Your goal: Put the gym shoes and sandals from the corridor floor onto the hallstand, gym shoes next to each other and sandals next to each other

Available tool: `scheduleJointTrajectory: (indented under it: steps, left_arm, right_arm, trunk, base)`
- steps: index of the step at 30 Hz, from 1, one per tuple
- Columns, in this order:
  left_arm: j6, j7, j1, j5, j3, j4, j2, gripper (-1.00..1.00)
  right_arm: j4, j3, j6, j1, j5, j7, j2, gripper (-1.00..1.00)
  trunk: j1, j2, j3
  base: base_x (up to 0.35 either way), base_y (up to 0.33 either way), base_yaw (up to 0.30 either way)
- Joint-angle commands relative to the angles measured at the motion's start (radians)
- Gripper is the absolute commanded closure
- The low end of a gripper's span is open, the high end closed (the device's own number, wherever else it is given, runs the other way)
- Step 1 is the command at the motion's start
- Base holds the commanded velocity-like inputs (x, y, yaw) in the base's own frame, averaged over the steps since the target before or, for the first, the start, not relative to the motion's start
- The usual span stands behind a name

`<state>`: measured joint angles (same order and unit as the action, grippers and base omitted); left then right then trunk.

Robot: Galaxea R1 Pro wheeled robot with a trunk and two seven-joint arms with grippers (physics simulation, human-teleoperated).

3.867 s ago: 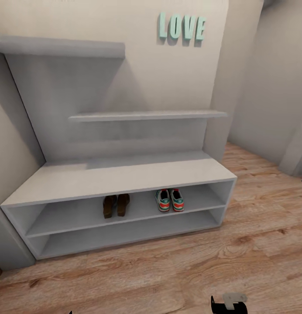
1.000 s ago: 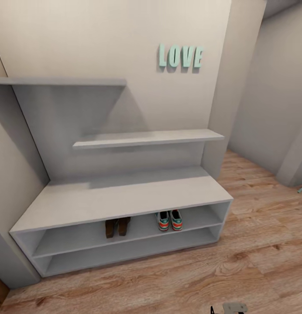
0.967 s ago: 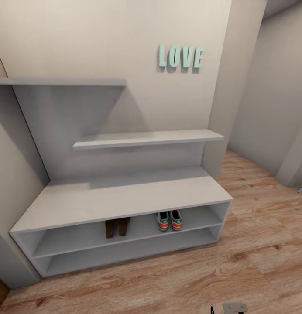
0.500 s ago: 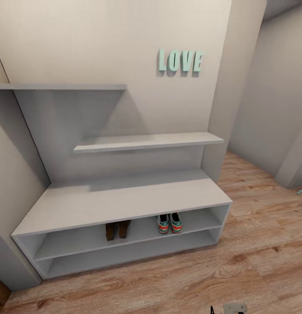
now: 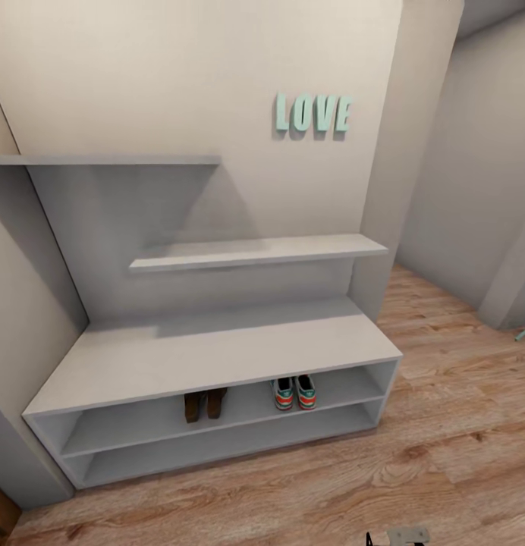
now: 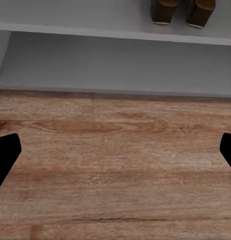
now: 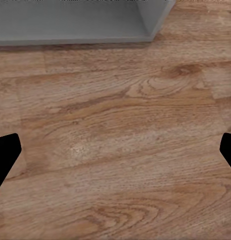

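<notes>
Grey hallstand (image 5: pixel 217 353), centre frame: sandals (image 5: pixel 204 404) and gym shoes (image 5: pixel 294 393) paired on upper shelf; my grippers (image 6: pixel 115 150) (image 7: pixel 115 155) apparently spread wide.

Evenly, softly lit; no glare. Faint shadows under shelves (image 5: pixel 255 250), upper left and centre. Slightly soft, compressed render; straight edges lean near borders.

Hallstand (image 5: pixel 217 353), light grey, against wall; upper open shelf holds sandals (image 5: pixel 205 404), paired, left of gym shoes (image 5: pixel 294 393), paired; corridor floor (image 5: pixel 414 462) wood-plank; teal LOVE lettering (image 5: pixel 312 114) above.
</notes>
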<state>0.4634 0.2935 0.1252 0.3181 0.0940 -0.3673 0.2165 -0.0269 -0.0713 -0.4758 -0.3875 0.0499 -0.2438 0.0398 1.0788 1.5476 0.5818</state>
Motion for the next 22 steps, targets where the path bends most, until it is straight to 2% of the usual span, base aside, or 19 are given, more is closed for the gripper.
scheduleJointTrajectory:
  steps: [1, 22]
  left_arm:
    - [-0.001, 0.010, 0.001, 0.010, 0.003, 0.001, 0.000, -1.00]
    - [-0.002, 0.009, 0.001, 0.011, 0.003, 0.001, 0.000, -1.00]
  right_arm:
    - [0.001, -0.007, 0.000, -0.001, 0.005, -0.009, 0.000, -1.00]
    - [0.001, -0.007, 0.000, -0.001, 0.005, -0.009, 0.000, -1.00]
  trunk:
    - [-0.004, -0.007, -0.002]
    - [-0.085, -0.154, -0.068]
  base:
    - [0.000, 0.000, 0.000]
    - [0.000, 0.000, 0.000]
